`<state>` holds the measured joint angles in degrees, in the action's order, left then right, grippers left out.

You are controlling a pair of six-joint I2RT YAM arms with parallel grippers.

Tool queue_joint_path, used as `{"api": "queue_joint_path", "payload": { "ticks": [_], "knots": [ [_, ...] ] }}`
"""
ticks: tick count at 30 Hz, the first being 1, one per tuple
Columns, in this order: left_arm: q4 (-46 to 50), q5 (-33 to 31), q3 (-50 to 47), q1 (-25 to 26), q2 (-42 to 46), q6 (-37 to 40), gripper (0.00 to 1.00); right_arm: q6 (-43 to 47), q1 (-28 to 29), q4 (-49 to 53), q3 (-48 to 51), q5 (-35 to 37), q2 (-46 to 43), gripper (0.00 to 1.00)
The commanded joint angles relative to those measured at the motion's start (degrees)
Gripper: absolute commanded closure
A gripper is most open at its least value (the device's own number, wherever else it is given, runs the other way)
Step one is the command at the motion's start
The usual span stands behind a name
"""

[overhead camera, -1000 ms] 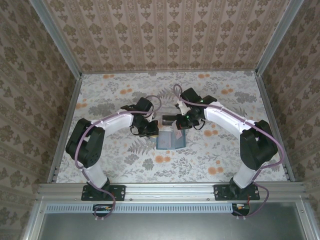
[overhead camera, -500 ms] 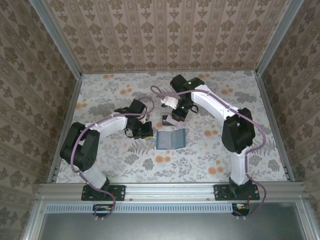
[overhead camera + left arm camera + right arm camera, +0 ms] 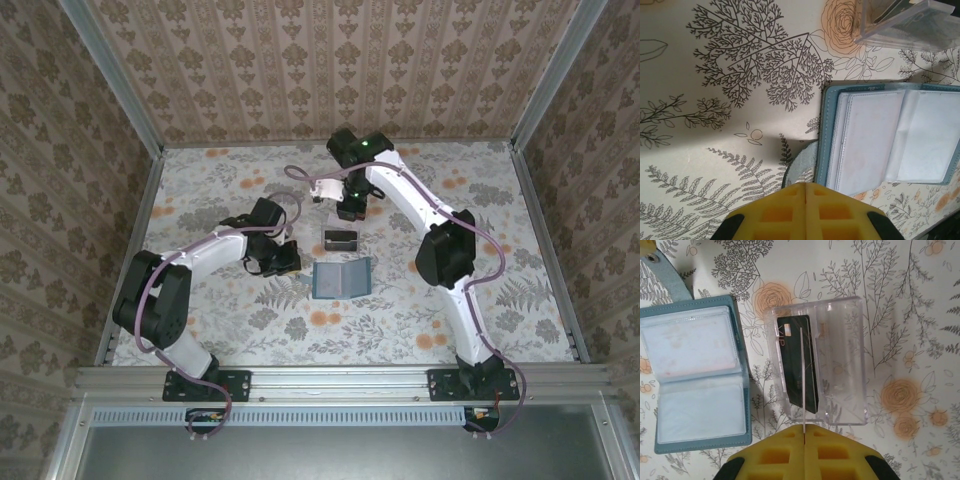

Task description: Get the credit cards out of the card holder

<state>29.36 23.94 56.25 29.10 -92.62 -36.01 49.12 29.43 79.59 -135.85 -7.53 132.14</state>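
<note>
The top camera looks steeply down from high on the near side of the card holder (image 3: 341, 279), far off, taking in the whole counter (image 3: 200, 200). The right wrist camera faces nearly straight down, the left one down at a slant, both close beside the card holder. All three views share it and the clear box (image 3: 840, 340).

Card (image 3: 790, 365) in box (image 3: 840, 365); box behind card holder (image 3: 692, 375)
</note>
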Motion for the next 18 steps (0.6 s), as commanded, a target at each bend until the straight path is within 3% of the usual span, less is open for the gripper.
{"api": "queue_joint_path", "payload": {
  "ticks": [1,18],
  "knots": [
    [1.91,-0.49,-0.40,-0.76,1.22,-0.03,0.92,4.06,-0.40,5.57,-4.24,1.59,2.86,1.00],
    [3.50,-0.39,1.32,-1.02,-0.28,0.53,0.92,9.50,0.28,2.75,-7.70,3.69,6.13,1.00]
  ]
}}
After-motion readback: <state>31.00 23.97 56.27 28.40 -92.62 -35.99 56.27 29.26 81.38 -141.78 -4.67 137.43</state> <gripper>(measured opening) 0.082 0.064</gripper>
